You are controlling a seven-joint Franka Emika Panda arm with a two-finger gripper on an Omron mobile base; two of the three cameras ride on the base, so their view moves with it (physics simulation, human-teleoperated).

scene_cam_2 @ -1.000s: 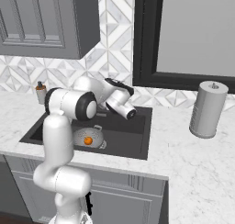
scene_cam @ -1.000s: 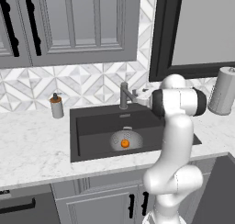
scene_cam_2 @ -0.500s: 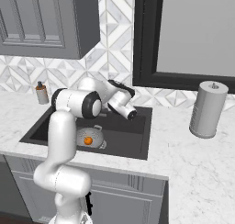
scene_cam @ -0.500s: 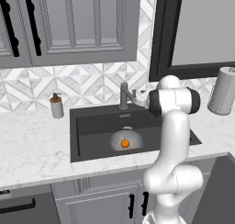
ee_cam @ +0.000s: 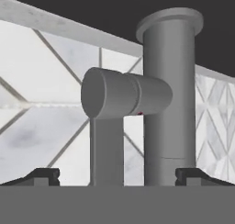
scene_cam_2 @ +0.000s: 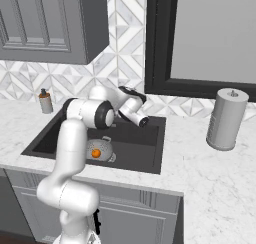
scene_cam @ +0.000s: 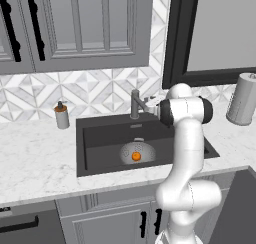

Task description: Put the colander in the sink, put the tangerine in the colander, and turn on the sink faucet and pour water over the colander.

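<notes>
Now tool (ee_cam: 117, 176) wide open, moved closer to faucet (ee_cam: 151, 99), lever dead ahead between tips; tangerine (scene_cam: 135, 157) already in colander (scene_cam: 137, 152) below; water next.

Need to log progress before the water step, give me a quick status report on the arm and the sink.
Gripper open, at the sink faucet, holding nothing. Tangerine in colander, colander in sink. No water visible. Nothing in the way.
</notes>
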